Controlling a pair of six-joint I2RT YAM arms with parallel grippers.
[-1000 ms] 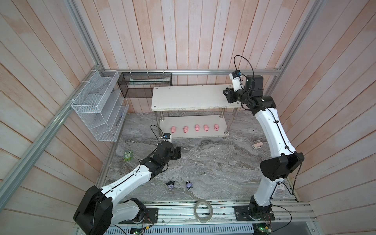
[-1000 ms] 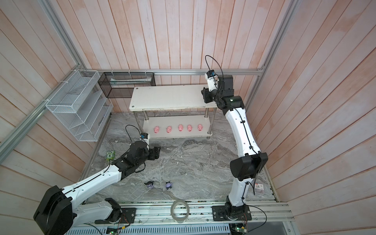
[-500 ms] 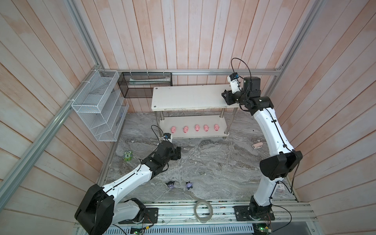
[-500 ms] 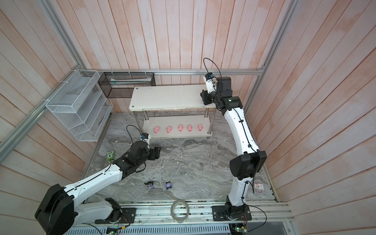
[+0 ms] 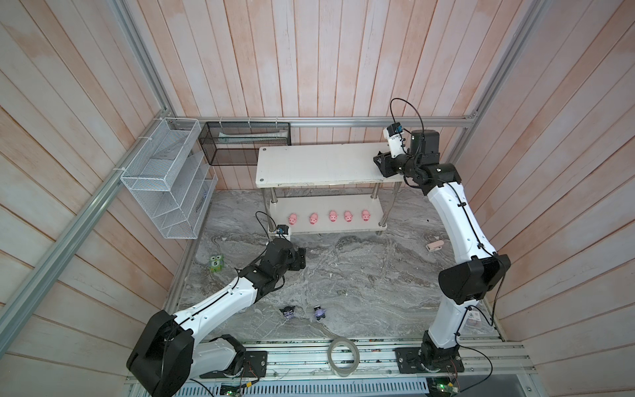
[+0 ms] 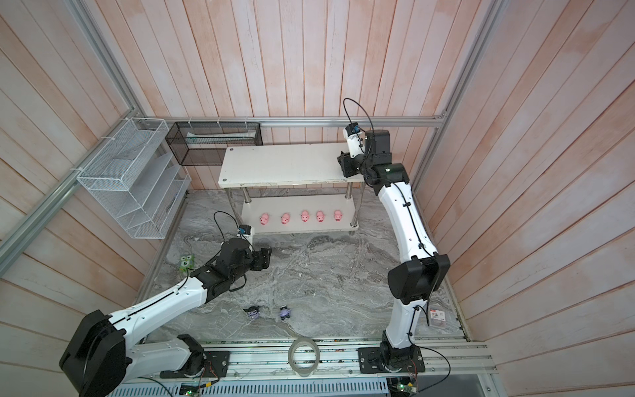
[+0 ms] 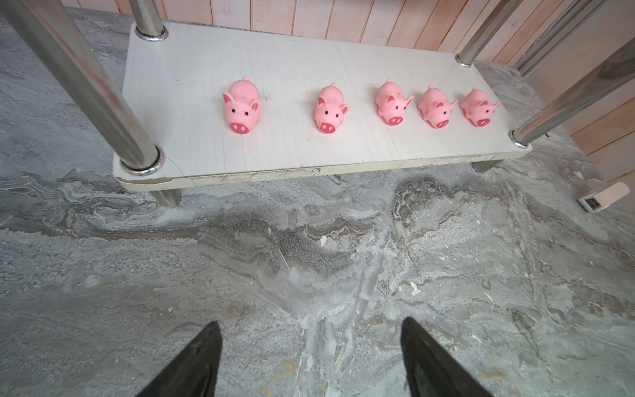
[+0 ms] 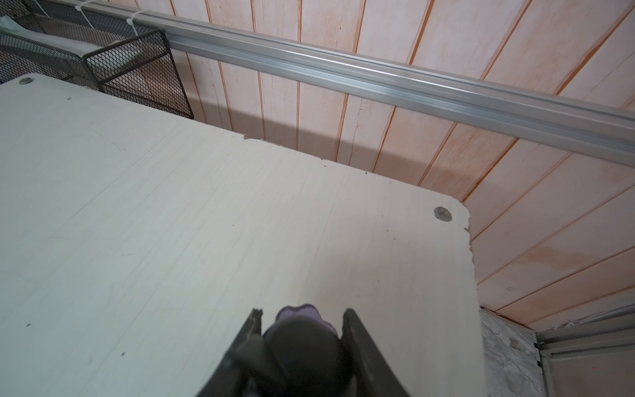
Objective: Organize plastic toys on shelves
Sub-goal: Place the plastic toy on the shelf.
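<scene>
The shelves stand at the back, white boards on chrome legs. Several pink pigs line the lower board, all facing forward, the leftmost pig set a little apart. My right gripper is shut on a black-purple figurine, just above the right end of the top board; in both top views the right gripper hides that toy. Two more figurines lie on the floor near the front. My left gripper hangs open and holds nothing, over the floor before the lower board.
A green toy marked 5 stands at the left floor edge. A white wire rack and a black mesh basket hang on the walls. A tape roll lies on the front rail. A small pink-white item lies at the right.
My right gripper has come down slightly over the top board with the figurine in it. The left arm has not moved.
</scene>
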